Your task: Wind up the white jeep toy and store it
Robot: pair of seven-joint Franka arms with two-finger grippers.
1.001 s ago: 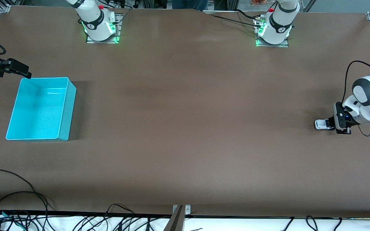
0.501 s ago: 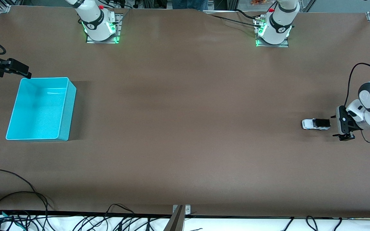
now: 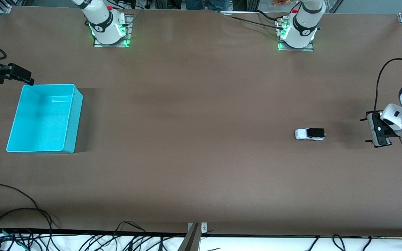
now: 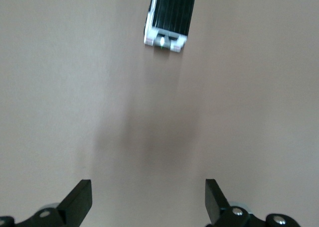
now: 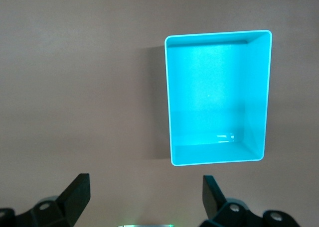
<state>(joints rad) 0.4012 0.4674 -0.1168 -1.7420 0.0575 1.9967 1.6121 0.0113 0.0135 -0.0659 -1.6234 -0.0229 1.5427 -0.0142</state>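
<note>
The white jeep toy [image 3: 310, 134] sits free on the table [image 3: 201, 157], apart from the left gripper [image 3: 368, 130], whose jaws are wide and empty. The right gripper [image 5: 144, 194] waits, jaws wide, by the cyan bin [image 3: 70, 115]. Winding looks done; next, 1 gripper must catch the jeep for storing.

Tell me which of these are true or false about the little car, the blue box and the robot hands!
1. The white jeep toy sits on the table. True.
2. The left gripper is holding the jeep. False: it is open, apart from the jeep.
3. The jeep is inside the cyan bin. False: the bin holds nothing.
4. The right gripper is open. True.
</note>
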